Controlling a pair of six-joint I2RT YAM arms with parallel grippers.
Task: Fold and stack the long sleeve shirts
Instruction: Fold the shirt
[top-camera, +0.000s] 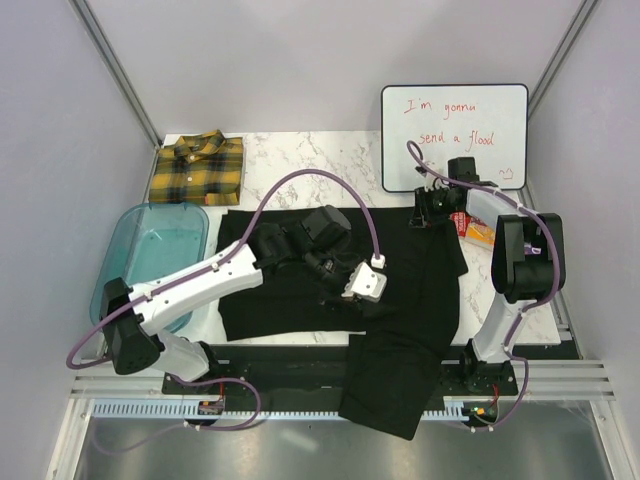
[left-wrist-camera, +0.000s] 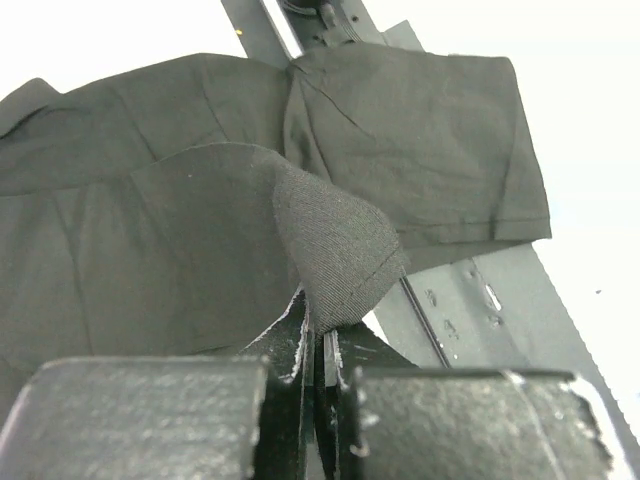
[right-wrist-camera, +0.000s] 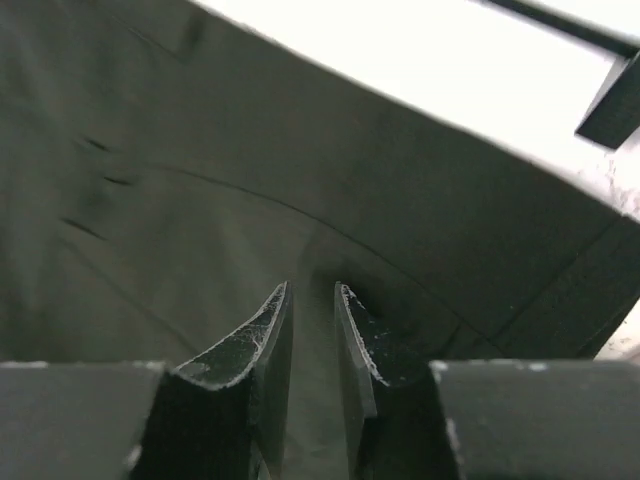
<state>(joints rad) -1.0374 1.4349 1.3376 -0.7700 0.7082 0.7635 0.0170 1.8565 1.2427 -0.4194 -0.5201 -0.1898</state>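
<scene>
Black shirt (top-camera: 290, 312): spread mid-counter (top-camera: 300, 160), long axis 9-to-3, sleeve trailing off at 6 o'clock. Left fingers (left-wrist-camera: 285, 345) clamped on a lifted hem fold; right fingers (right-wrist-camera: 255, 350) at its 2 o'clock corner, grip unclear

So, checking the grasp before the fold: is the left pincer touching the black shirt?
Touching. The left wrist view shows the left pincer shut on a raised fold of the black shirt, with the cloth pinched tight in it.
</scene>
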